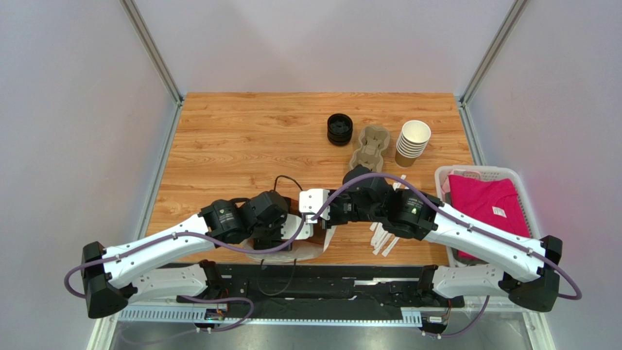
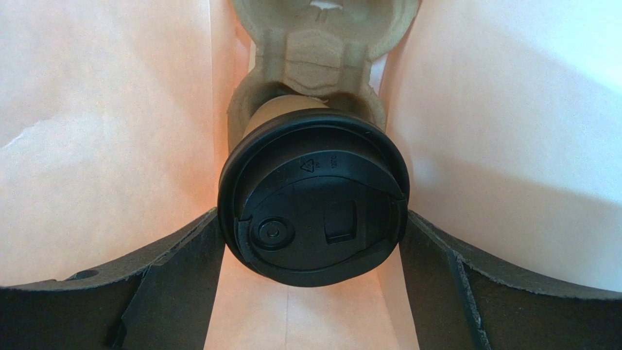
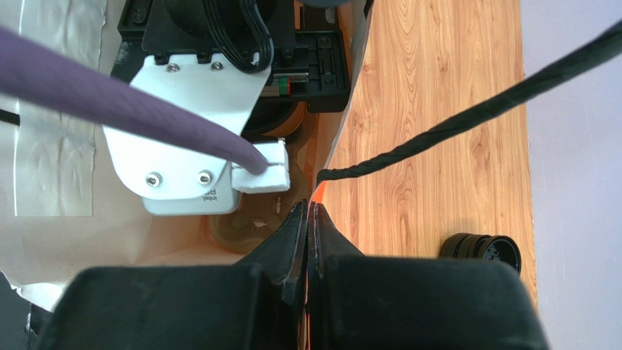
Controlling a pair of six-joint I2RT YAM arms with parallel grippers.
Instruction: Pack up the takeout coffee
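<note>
Left fingers point(image 2: 310, 292) grip the lidded cup point(image 2: 314, 204); right fingers point(image 3: 306, 233) clamp the bag's edge point(image 3: 315, 195). A slip could collapse the bag onto the cup.

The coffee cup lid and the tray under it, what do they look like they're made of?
The lid looks like black plastic: smooth, faint sheen, molded recycling mark. The tray looks like molded paper pulp: matte tan, fibrous, soft edges.

The takeout coffee point(image 2: 314, 200) sits in a pulp cup carrier point(image 2: 315, 51) inside a paper bag point(image 2: 109, 146). On the tabletop point(image 1: 241, 138) behind: lid stack point(image 1: 339, 129), spare carrier point(image 1: 369, 148), cup stack point(image 1: 412, 143); a basket point(image 1: 478, 172) at right.
</note>
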